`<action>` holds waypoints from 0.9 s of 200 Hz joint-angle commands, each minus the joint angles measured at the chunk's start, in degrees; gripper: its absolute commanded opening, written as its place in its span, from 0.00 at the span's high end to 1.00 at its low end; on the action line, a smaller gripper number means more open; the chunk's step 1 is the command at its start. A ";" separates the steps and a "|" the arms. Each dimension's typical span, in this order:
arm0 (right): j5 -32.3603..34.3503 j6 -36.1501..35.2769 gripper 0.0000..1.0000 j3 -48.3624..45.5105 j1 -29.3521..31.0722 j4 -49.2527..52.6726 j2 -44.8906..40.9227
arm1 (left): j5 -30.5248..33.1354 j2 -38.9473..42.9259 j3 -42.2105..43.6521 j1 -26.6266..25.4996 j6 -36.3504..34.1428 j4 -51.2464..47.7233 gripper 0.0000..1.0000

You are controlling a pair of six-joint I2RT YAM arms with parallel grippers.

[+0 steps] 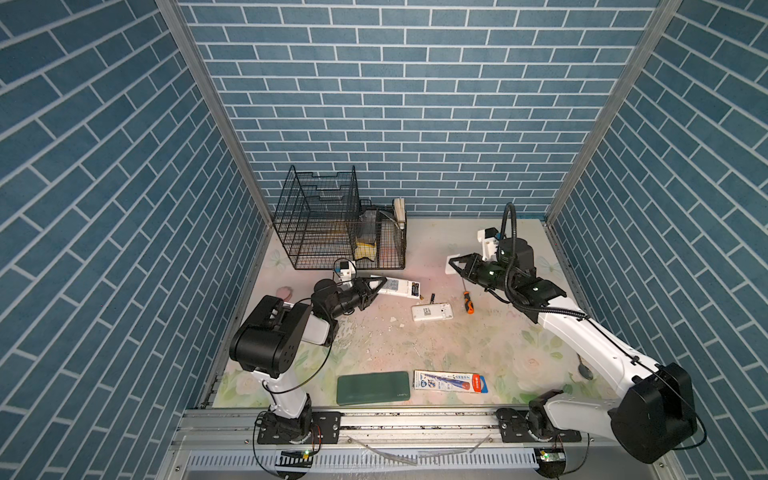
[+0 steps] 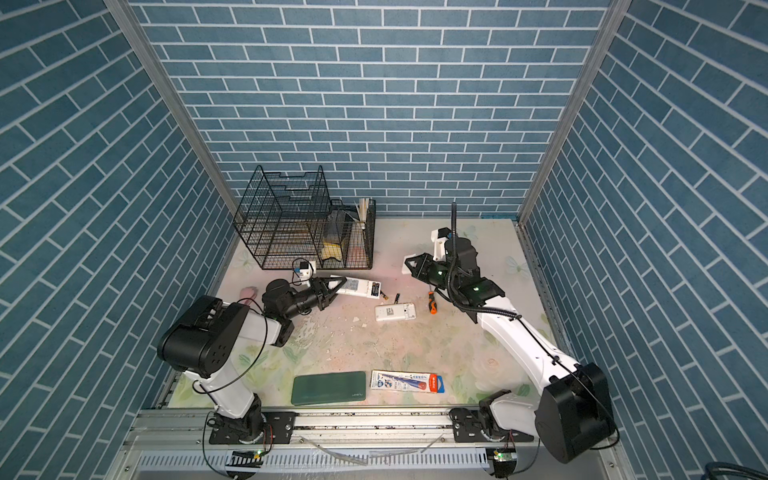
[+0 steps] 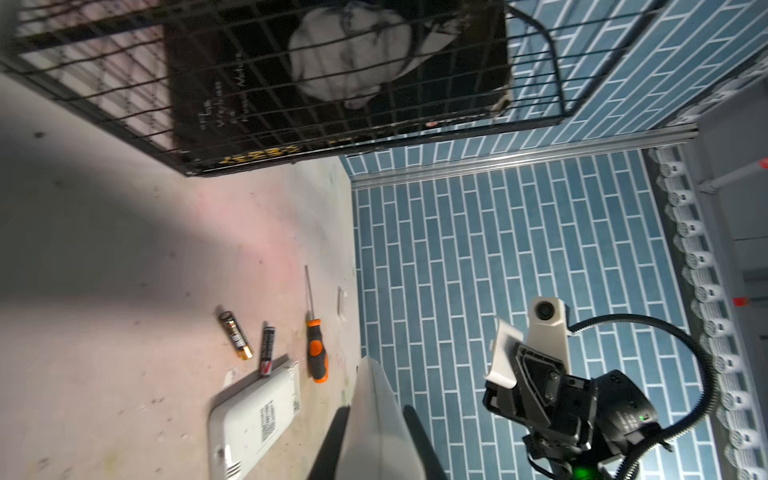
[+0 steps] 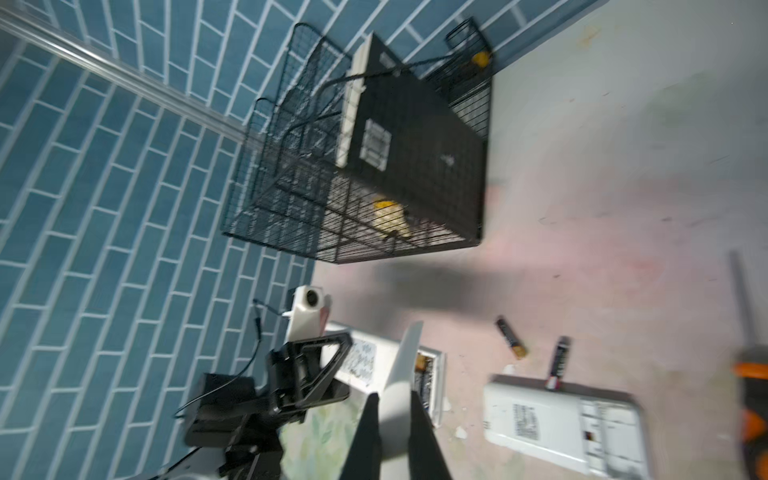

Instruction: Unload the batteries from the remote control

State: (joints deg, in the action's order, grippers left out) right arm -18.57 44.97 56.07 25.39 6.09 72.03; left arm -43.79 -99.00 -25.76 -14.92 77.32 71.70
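Lid (image 3: 504,353) pinched in my right gripper (image 1: 456,262) I'd set down clear of the loose batteries (image 3: 235,334), left gripper (image 1: 382,284) clamping the remote control (image 1: 399,287).

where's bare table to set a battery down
Bare: mid-table between the face-down remote and the green case; also the back strip between the wire rack and the right arm. Crowded: around the loose batteries and screwdriver beside the held remote.

We find open desk (image 1: 374,345) between the face-down remote (image 1: 432,312) and the green case (image 1: 372,387). We note the wire rack (image 1: 324,220) blocking the far left, the screwdriver (image 1: 468,301) just right of that remote.
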 commanded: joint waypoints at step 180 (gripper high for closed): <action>38.38 -26.16 1.00 14.33 -5.61 17.00 31.93 | 8.17 31.73 5.99 -0.02 -22.88 -46.80 1.00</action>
State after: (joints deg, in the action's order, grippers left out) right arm 15.62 21.80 66.78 20.03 19.75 100.99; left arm -36.10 -68.84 -19.53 -14.94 56.01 25.26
